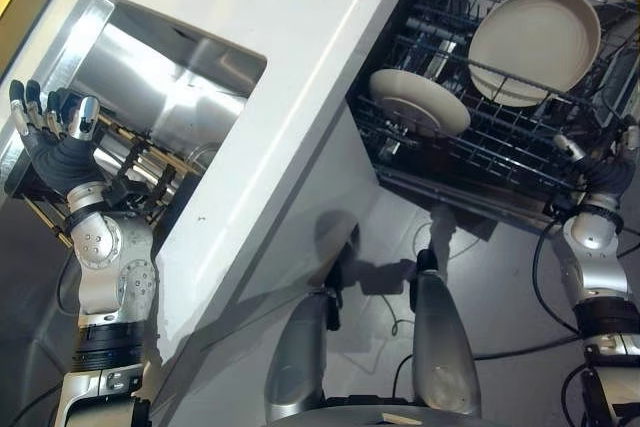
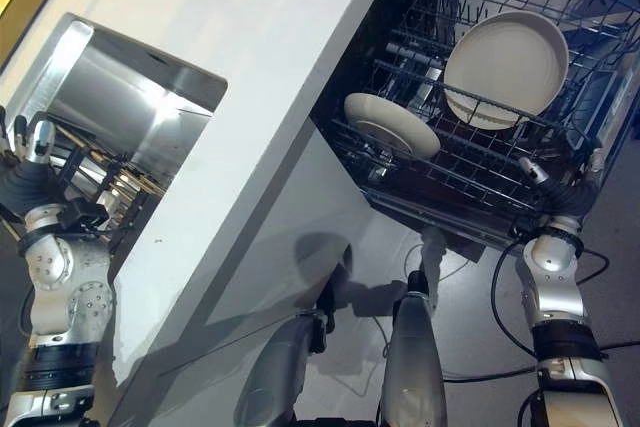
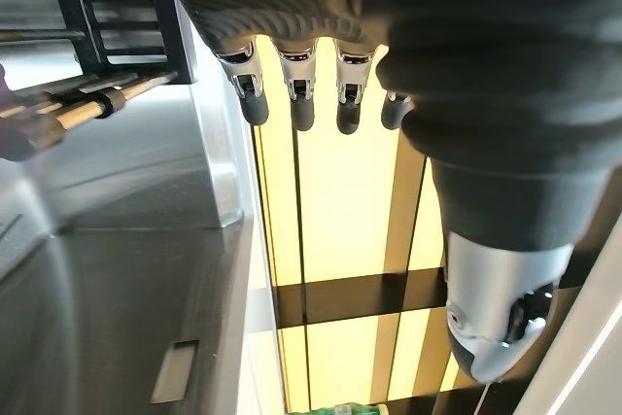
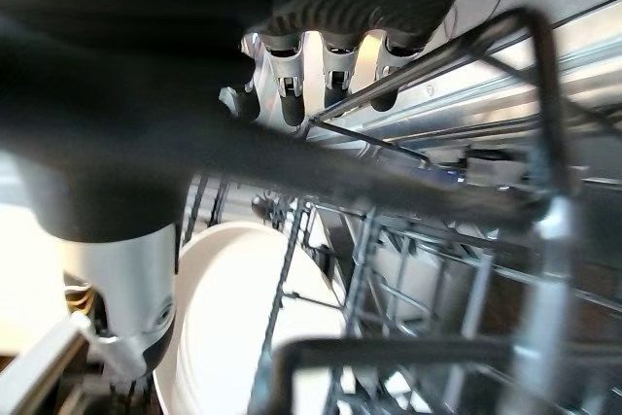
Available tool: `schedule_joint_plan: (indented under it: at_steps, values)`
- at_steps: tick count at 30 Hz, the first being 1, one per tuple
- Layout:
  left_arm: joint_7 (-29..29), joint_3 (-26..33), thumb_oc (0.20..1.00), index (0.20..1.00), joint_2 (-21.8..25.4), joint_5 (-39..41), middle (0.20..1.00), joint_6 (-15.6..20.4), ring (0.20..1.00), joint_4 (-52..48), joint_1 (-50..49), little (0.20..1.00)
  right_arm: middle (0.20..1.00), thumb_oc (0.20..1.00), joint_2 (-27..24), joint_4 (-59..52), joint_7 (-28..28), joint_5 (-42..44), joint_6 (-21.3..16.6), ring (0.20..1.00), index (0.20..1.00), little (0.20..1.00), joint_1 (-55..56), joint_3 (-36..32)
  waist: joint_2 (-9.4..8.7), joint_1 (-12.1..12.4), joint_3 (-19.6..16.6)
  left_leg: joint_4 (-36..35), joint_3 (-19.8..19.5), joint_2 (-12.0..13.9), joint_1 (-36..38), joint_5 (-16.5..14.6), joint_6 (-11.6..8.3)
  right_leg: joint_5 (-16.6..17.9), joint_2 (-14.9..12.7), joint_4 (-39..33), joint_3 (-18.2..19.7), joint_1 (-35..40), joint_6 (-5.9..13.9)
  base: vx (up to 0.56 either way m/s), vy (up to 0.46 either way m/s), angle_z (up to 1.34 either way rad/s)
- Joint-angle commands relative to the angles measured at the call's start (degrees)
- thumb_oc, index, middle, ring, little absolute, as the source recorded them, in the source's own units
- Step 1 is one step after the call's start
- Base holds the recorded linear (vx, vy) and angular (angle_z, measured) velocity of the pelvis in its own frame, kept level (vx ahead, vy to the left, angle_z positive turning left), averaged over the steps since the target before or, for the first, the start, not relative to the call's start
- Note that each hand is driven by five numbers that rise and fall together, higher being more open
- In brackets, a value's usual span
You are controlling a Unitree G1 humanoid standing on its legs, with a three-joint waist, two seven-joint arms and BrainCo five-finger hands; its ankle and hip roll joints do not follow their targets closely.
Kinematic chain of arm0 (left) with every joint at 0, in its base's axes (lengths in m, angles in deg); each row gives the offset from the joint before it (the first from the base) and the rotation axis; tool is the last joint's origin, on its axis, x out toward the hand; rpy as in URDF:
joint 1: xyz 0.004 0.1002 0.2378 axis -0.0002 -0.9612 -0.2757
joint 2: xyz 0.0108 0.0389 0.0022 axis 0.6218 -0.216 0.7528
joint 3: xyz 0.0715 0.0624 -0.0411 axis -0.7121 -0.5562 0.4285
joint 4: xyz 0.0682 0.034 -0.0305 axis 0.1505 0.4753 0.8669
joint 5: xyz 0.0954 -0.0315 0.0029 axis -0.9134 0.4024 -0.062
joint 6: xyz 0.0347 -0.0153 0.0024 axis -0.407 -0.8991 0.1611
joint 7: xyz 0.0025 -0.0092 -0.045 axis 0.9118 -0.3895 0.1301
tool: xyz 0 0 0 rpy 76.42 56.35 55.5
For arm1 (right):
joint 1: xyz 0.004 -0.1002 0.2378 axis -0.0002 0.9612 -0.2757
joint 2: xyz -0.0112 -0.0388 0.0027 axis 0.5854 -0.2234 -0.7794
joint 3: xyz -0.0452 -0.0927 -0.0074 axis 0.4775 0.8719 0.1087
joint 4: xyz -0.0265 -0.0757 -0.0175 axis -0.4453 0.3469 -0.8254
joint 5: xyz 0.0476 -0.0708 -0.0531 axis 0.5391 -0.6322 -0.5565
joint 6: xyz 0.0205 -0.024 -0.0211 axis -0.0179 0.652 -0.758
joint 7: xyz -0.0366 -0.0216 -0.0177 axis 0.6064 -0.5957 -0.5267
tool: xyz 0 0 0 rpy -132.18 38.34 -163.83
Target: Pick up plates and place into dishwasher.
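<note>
In the left eye view, two cream plates are sitting in the dark wire dishwasher rack (image 1: 520, 137). The larger plate (image 1: 535, 44) is leaning on edge, its hollow face turning toward the camera, up and to the left of the right hand (image 1: 600, 169). The smaller plate (image 1: 420, 102) is standing tilted on edge, its long axis running from upper left to lower right, farther left of that hand. The left hand (image 1: 55, 142) is hovering with fingers spread over the steel sink (image 1: 160, 77), left of the white counter (image 1: 290, 97).

In the left wrist view, that hand's fingers (image 3: 296, 94) are hanging straight and apart, holding nothing.

In the right wrist view, the right hand's fingers (image 4: 330, 80) are reaching straight beside a rack wire, clasping nothing, the large plate standing beyond the wires.
</note>
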Motion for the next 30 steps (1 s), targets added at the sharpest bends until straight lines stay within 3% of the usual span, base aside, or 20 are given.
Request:
schedule_joint_plan:
  at_steps: [1,8,11,15,19,30]
  values:
    - [1.11,-2.90,1.000,1.000,-2.21,-2.90,1.000,4.36,1.000,2.83,1.27,1.000,1.000,1.000,-0.43,-0.51,1.21,3.16,-4.06,1.000,1.000,1.000,-5.03,-0.47,-0.94,-2.16,1.19,10.04,-2.19,2.53,-4.51,-3.77,-0.36,4.07,-3.02,-8.20,3.81,2.79,1.01,-0.01,0.090,0.06]
    - [1.91,-4.05,1.000,1.000,-2.96,-2.75,1.000,3.51,1.000,2.23,2.35,1.000,1.000,1.000,-0.15,3.36,5.52,10.40,-4.81,1.000,1.000,1.000,-9.39,-0.02,0.20,-1.71,1.88,11.16,-1.81,1.66,-5.52,-4.25,-0.13,3.90,-4.03,-6.92,4.39,1.45,1.20,0.01,0.086,0.03]
    - [3.08,-5.02,1.000,1.000,-3.20,-2.94,1.000,3.26,1.000,1.98,3.05,1.000,1.000,1.000,0.82,4.89,3.16,11.82,-4.21,1.000,1.000,1.000,-11.26,0.16,0.60,-1.34,2.18,11.44,-1.57,1.34,-6.03,-4.36,0.04,3.94,-4.55,-6.53,4.57,0.90,1.34,0.02,0.087,-0.01]
    - [3.91,-5.85,1.000,1.000,-3.21,-2.48,1.000,3.11,1.000,1.45,3.29,1.000,1.000,1.000,1.65,5.75,6.49,13.11,-2.57,1.000,1.000,1.000,-13.41,1.53,1.19,-0.67,2.27,11.65,-1.34,0.56,-6.81,-4.46,0.36,3.93,-5.23,-5.91,4.80,-0.08,1.45,0.02,0.099,0.00]
    - [4.91,-6.12,1.000,1.000,-3.15,-2.44,1.000,2.43,1.000,0.52,3.57,1.000,1.000,1.000,2.24,5.24,11.40,14.07,-1.45,1.000,1.000,1.000,-15.38,3.90,1.46,0.29,2.27,11.26,-0.92,-0.15,-7.10,-4.35,0.67,3.89,-6.18,-5.36,4.49,-0.71,1.69,0.03,0.095,0.00]
    - [5.15,-6.66,1.000,1.000,-3.82,-2.55,1.000,1.46,1.000,-0.50,3.59,1.000,1.000,1.000,4.33,3.66,16.45,12.53,-1.15,1.000,1.000,1.000,-19.21,7.86,1.20,3.10,2.27,11.07,-0.58,-2.58,-7.32,-4.67,1.61,3.42,-8.11,-3.04,3.39,-1.57,2.25,0.05,0.062,0.03]
